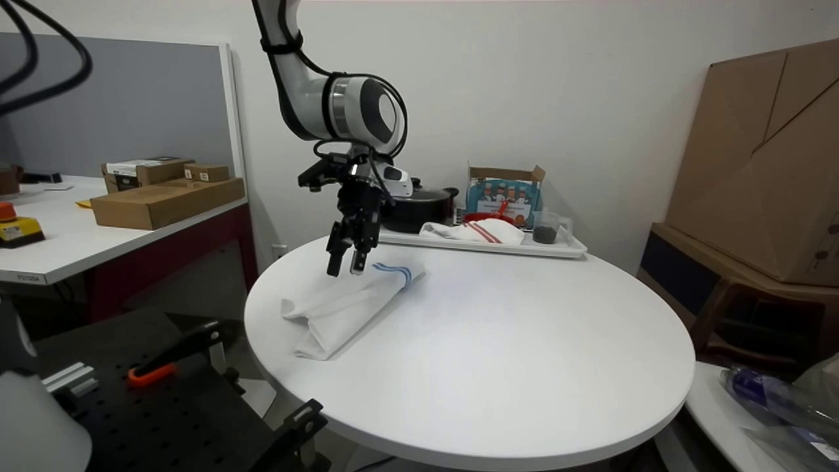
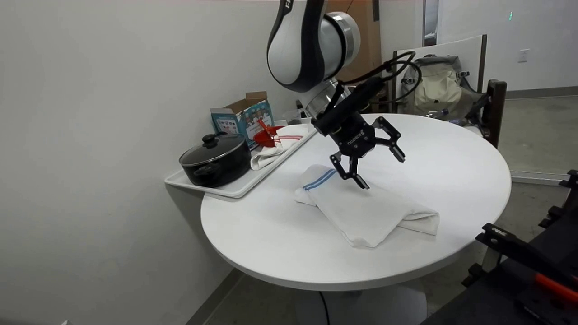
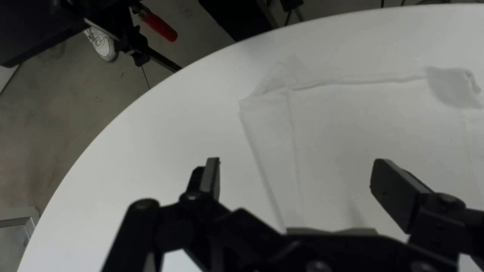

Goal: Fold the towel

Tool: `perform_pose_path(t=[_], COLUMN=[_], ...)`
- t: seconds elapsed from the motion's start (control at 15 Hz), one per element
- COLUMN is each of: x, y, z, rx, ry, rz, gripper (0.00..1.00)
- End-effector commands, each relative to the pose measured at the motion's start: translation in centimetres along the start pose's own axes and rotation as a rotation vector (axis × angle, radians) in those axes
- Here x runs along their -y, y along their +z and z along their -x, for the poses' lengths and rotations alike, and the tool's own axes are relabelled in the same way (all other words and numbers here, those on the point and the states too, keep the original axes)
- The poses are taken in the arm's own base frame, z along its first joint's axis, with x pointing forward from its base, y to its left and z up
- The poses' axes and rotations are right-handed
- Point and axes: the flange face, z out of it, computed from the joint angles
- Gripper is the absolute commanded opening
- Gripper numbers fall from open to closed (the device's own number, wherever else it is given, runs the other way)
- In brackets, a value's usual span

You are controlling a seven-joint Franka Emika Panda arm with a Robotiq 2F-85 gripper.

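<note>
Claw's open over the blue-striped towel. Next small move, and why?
I'd probably lower the open claw toward the table, no closing yet. In the wrist view, one finger is over the blue-striped towel and the other over bare tabletop, with the towel's edge running between. The fingertips look raised above the cloth, so closing now would likely miss it.

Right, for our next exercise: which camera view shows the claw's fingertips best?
The wrist view: both fingertips of the claw appear largest there, one seen over the table, one over the towel. Both exterior views show them too, spread apart, but much smaller.
</note>
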Motion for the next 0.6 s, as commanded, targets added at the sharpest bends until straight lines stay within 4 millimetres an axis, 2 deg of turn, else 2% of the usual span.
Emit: perform_pose_path(t=[0.0,0.27,0.53], x=[0.5,1.3,1.2], y=[1.3,3.9,6.0], z=[1.1,2.1,3.8], rx=[-0.104,-0.192,-0.193], ry=[0.037,0.104,0.195], rz=[0.013,0.059,0.046], gripper=[1.0,1.0,1.0])
